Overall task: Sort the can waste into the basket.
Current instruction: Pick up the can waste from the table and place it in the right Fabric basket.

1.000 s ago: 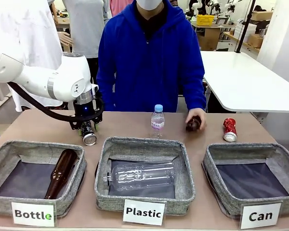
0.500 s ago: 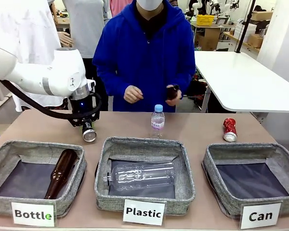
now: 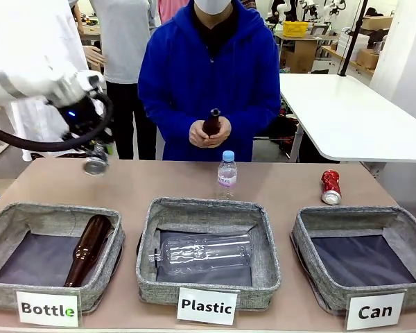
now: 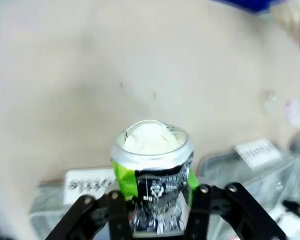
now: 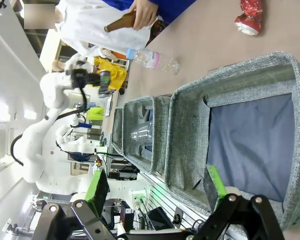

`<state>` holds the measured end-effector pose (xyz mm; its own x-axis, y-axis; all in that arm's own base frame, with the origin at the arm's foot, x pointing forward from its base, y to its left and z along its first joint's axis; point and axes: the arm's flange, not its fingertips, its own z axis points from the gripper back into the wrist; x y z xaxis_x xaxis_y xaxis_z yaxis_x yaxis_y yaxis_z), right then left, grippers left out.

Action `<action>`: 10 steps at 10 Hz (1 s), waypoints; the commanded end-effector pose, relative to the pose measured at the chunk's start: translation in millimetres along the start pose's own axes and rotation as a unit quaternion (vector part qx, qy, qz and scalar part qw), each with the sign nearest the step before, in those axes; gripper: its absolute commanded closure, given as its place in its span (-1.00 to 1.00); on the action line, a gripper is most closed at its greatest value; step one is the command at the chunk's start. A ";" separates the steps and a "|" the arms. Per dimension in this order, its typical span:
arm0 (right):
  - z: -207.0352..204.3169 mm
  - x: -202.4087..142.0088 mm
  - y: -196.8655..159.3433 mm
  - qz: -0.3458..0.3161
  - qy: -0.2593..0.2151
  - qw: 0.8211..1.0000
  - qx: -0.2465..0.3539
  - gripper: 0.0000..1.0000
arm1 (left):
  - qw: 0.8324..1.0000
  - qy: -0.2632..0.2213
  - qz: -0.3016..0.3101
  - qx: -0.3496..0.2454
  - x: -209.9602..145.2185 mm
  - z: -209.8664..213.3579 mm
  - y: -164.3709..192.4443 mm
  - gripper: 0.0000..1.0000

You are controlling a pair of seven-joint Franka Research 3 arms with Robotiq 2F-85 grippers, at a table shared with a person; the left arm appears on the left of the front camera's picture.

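Left fingers: clamping the black printed can, hanging above the counter's far-left corner. Right fingers: gaping near the "Can" basket, near-right corner. Risk: the can slipping mid-carry, dropping into the "Bottle" basket or the "Plastic" basket.

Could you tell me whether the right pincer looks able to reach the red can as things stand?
Probably yes: the red can lies alone on the table beyond the Can basket, the person's hands are well away, and the right pincer is open and empty by that basket.
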<state>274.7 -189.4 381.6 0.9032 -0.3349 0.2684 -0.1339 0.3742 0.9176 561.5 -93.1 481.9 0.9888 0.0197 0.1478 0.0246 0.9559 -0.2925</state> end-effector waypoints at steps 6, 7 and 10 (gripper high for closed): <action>-0.5 2.7 0.0 0.012 -0.009 1.000 0.010 -1.00 | 0.951 -0.009 -0.304 -0.046 -122.7 95.1 93.6 1.00; -0.5 2.7 0.0 0.012 -0.009 1.000 0.010 -1.00 | 0.953 -0.022 -0.294 -0.065 -134.0 124.6 115.7 1.00; -0.5 2.7 0.0 0.012 -0.009 1.000 0.010 -1.00 | 0.958 -0.103 -0.234 -0.129 -199.2 228.6 218.3 1.00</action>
<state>274.9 -189.6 381.7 0.9034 -0.3346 0.2682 -0.1337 0.3745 0.9175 349.5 153.7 592.9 0.8254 -0.3577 0.4368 0.5139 0.7964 -0.3189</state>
